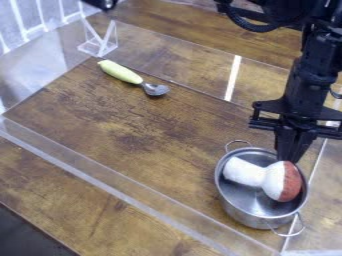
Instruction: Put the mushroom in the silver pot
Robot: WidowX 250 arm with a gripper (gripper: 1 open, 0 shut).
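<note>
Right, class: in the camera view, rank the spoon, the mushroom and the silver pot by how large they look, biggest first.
1. Silver pot
2. Toy mushroom and yellow-green-handled spoon: unsure, since the mushroom is thicker but looks about as long, and sits nearer the camera.

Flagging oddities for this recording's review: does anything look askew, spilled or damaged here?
Nothing looks spilled or damaged. The mushroom lies on its side inside the silver pot, which seems unremarkable for a toy taller than it is wide. The spoon lies apart on the table.
</note>
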